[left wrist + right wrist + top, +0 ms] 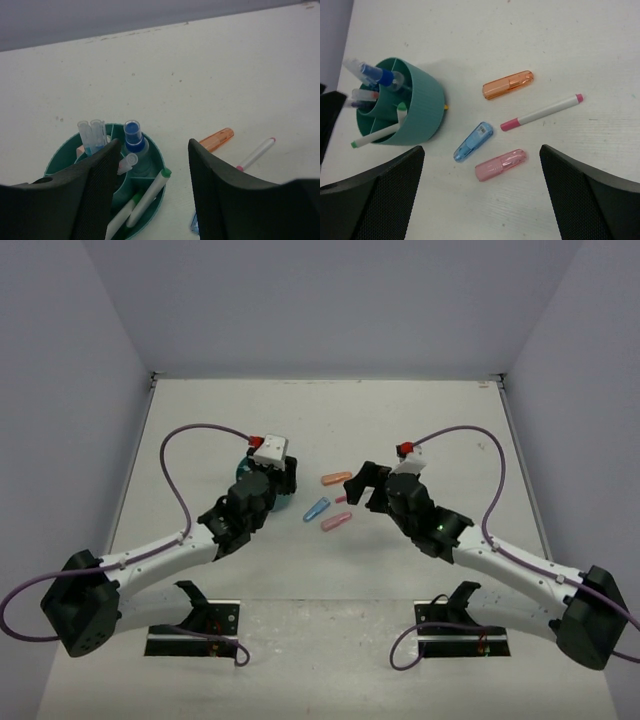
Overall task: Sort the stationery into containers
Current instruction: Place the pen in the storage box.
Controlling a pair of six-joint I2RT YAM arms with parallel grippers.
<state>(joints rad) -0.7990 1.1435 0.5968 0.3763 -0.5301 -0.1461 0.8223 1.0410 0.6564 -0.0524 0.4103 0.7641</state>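
I'm hovering the right gripper (480, 150) and left gripper (155, 142), fingers apart, empty. I'm eyeing the pink marker (501, 164), four o'clock from the organizer (422, 112): probably light, slick, rigid; gripping mid-barrel.

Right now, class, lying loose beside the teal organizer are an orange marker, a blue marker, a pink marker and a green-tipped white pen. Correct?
Not quite: in the right wrist view the loose white pen has pink tips, not green. The orange marker, blue marker and pink marker do lie loose beside the teal organizer.
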